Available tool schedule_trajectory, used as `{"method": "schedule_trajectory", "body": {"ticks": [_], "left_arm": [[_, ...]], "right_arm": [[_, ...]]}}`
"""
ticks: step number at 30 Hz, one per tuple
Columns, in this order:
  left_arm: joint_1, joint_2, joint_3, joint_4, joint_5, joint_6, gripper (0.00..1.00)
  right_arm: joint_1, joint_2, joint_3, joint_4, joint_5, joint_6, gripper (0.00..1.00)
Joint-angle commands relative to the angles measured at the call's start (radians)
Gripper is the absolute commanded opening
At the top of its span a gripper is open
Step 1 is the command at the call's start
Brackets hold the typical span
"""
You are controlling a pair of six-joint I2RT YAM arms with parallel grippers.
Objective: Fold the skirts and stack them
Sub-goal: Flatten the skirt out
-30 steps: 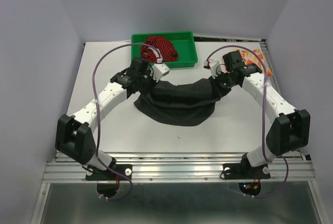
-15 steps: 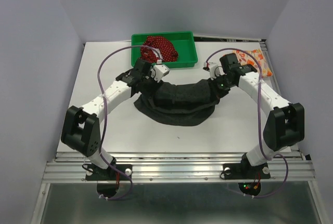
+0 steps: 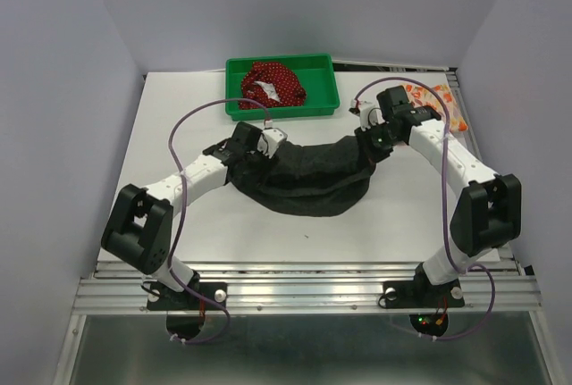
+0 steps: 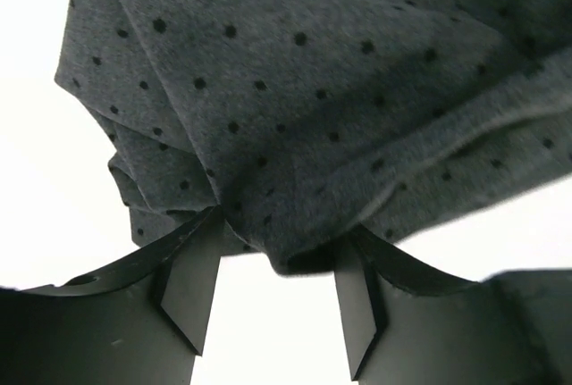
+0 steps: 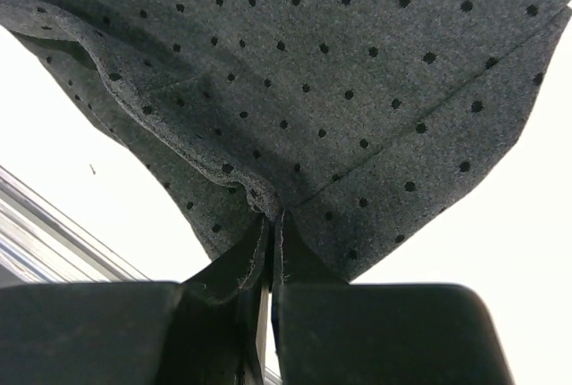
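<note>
Our left gripper (image 4: 279,251) has its fingers spread apart at one end of the grey skirt (image 3: 308,179), our right gripper (image 5: 268,224) pinches the other end tight, and the skirt lies on the white table (image 3: 357,229).

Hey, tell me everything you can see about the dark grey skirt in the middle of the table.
The grey skirt is soft charcoal cloth with small dark dots. It lies rumpled on the white table, its far edge bunched into a thick band arching between the arms, the rest spread nearer. The right gripper is shut on its right end; the left gripper stands open, a fold at its fingertips.
</note>
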Motion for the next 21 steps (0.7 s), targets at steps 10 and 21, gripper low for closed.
{"method": "schedule_trajectory", "body": {"ticks": [10, 21], "left_arm": [[0.094, -0.113, 0.086, -0.042, -0.304, 0.009, 0.44], [0.094, -0.104, 0.486, -0.185, -0.272, 0.100, 0.00]], "right_arm": [[-0.014, -0.113, 0.013, 0.002, 0.305, -0.153, 0.01], [-0.014, -0.079, 0.279, 0.057, 0.473, -0.257, 0.01]]}}
